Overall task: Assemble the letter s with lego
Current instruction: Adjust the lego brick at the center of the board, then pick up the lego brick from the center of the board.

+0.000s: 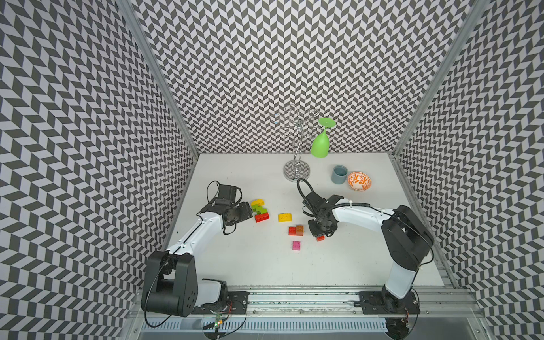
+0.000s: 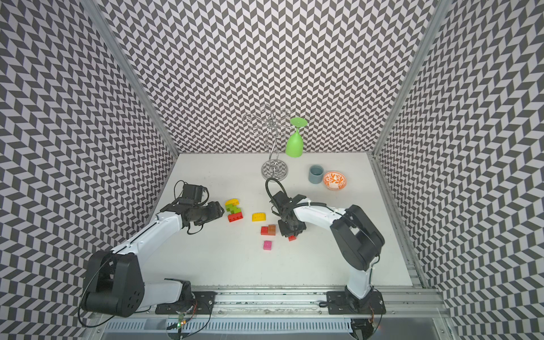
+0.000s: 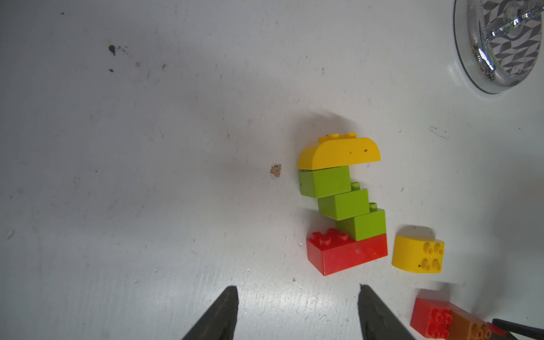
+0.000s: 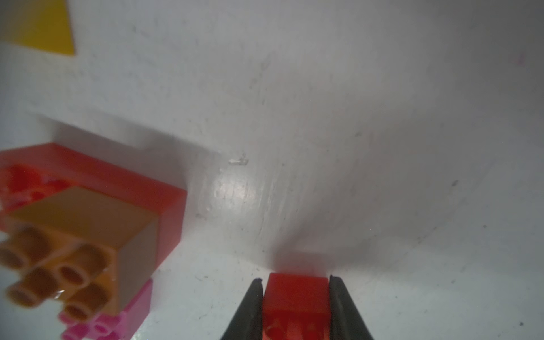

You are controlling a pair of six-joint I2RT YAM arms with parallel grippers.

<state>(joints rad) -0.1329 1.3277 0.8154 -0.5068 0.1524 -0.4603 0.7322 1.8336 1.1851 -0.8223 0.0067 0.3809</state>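
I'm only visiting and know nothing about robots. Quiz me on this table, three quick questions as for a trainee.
1. True or false: the right gripper is shut on a small red brick.
2. In the joined stack, what sits between the yellow rounded brick and the long red brick? A pink bricks; B lime green bricks; C brown bricks.
3. What does the left gripper hold?
Key: 1 true; 2 B; 3 nothing, it is open.
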